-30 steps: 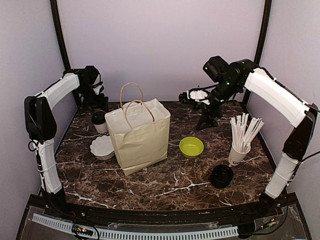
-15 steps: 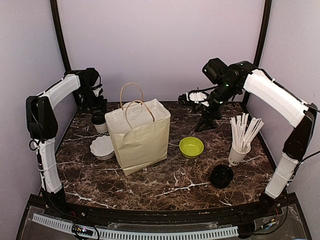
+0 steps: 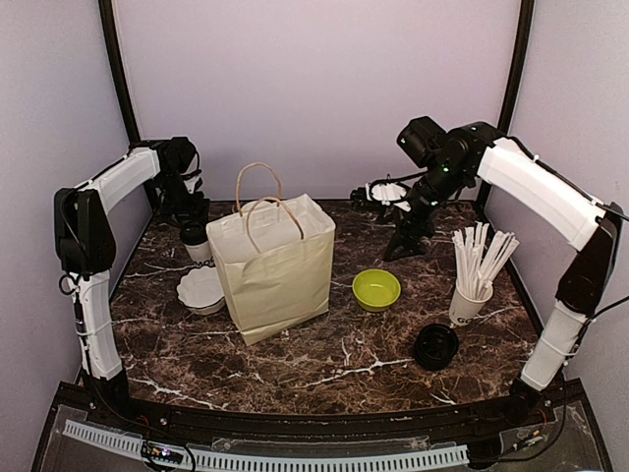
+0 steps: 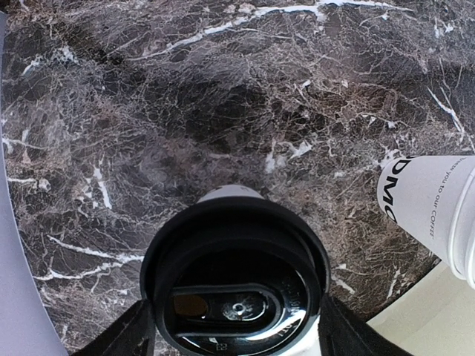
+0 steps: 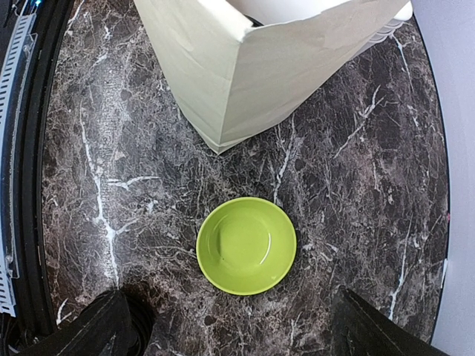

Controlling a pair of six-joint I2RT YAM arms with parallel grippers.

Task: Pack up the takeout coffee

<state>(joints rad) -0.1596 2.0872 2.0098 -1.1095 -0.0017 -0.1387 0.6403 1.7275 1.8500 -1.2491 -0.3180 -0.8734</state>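
Marble table (image 3: 324, 364) bears coffee cup (image 4: 236, 297); walls (image 3: 314, 88) seemingly lilac.

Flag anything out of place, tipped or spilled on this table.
No spill shows. One oddity: a black lid seems to lie loose at the near right of the table, beside the cup of white sticks. I can see no cup under it, so it looks separated from its coffee.
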